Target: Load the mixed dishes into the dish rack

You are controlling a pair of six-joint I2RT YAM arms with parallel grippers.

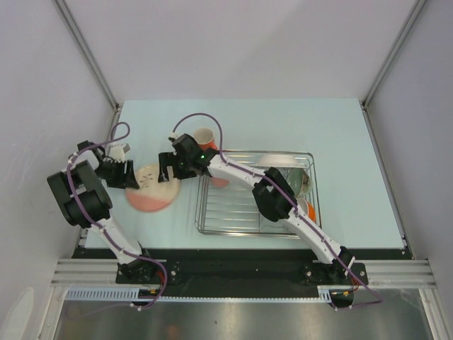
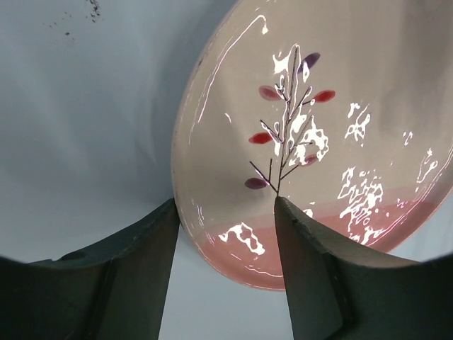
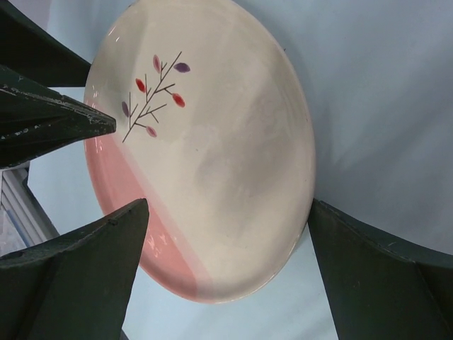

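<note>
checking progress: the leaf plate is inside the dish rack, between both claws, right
Not inside. The top view shows the leaf plate outside the dish rack, to its left over the table, between the left claw and the right claw.

A: Entry one, plate: location?
B: Left of the dish rack, apart from it. Left gripper at its left rim, one of the fingers on either side of that rim. Right gripper at its right, fingers straddling it.
A: Entry two, mug?
B: On the tabletop, just behind the rack's far-left corner.
A: Rack contents?
B: Second plate along the far side. Far bowl in the right part, before that plate. Near bowl before the far bowl, by the right wall.
</note>
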